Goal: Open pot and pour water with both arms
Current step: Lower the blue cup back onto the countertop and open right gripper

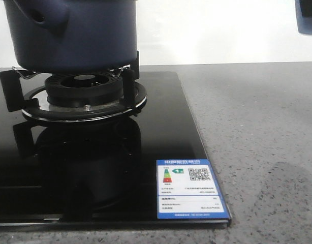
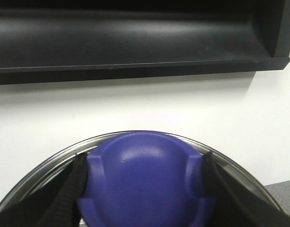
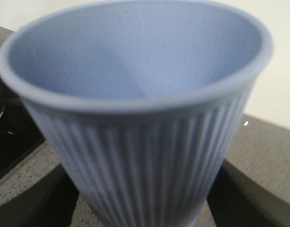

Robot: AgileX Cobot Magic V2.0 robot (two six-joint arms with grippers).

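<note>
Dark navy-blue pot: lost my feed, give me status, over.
Left tool shut on blue round lid knob. Right tool shut on pale-blue ribbed cup. Dark navy-blue matte pot on black gas burner. Nothing in the way.

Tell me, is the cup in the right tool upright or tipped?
Upright. In the right wrist view the cup has its open mouth up and ribbed wall narrowing downward. Its inside looks empty, though the bottom is blurred.

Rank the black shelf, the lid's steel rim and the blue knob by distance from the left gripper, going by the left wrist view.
1. blue knob: nearest, clamped between the fingers of the left gripper.
2. steel rim: next, arcing around and just beyond the knob.
3. black shelf: farthest, up on the white wall behind.
</note>
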